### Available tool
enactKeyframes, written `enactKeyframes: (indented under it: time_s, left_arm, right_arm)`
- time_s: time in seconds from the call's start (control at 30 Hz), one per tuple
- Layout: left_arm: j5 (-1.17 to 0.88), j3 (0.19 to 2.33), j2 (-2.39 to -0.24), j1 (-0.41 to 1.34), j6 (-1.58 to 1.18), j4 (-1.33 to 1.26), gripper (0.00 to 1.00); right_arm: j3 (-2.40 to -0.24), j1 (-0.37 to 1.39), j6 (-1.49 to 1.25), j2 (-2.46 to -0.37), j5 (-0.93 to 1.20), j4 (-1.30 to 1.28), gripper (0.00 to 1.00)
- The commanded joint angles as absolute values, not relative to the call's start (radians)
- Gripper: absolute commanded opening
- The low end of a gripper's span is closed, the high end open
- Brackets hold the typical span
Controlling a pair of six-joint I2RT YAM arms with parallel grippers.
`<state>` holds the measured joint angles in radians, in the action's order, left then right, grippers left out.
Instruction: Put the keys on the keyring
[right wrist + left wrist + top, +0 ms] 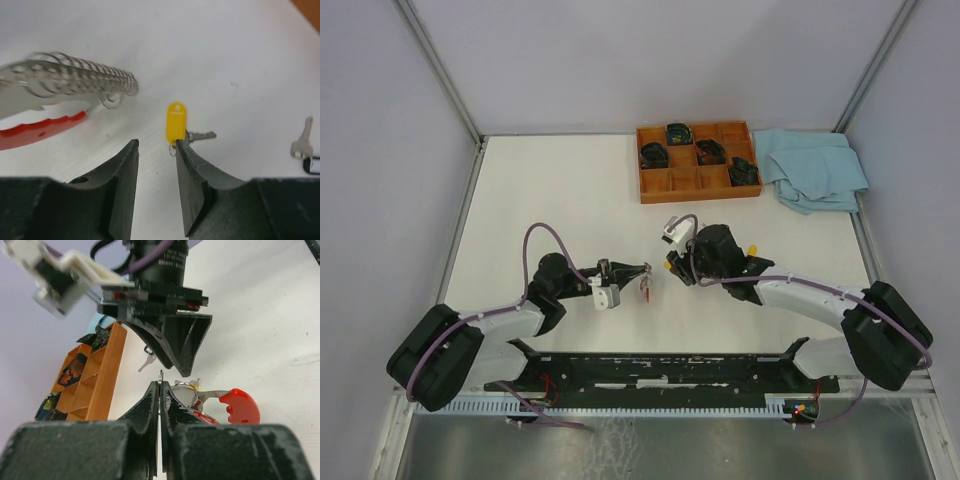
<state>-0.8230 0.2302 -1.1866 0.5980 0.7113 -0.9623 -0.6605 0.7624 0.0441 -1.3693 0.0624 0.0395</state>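
My left gripper (643,270) (161,386) is shut on the thin silver keyring (186,389), whose wire pokes out past the fingertips. A red-capped key (240,406) hangs on the ring at the right, with a bit of yellow behind it. In the top view the red part (646,290) dangles just below the left fingertips. My right gripper (672,264) (156,145) is open and empty, close to the right of the ring. A yellow-capped key (176,122) lies on the table just past its right fingertip. The red-capped key shows blurred at the left.
A plain silver key (301,142) with a black loop lies to the right; it also shows in the left wrist view (146,361). A wooden compartment tray (698,190) stands at the back, with a blue cloth (815,168) beside it. A bit of yellow (752,247) shows by the right wrist.
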Motion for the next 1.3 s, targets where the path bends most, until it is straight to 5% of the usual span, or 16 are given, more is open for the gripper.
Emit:
enactKeyframes:
  time_s: [0.0,0.53,0.73,1.27]
  left_arm:
    - [-0.864,0.242,-1.207,0.603,0.628,-1.076,0.03]
    - [-0.907,0.254,-1.257,0.603,0.569,-1.116,0.03]
    - [-0.916,0.258,-1.26,0.604,0.565,-1.117,0.03]
    - [-0.919,0.259,-1.262,0.603,0.552,-1.126,0.03]
  right_arm:
    - [-0.625,0.759,0.206,-1.277,0.287,0.197,0.45]
    - [-0.463,0.758,0.374,-1.181,0.53,0.551,0.44]
    - [-0.471,0.758,0.384,-1.191,0.556,0.589,0.33]
    - [-0.49,0.758,0.392,-1.204,0.64,0.555,0.23]
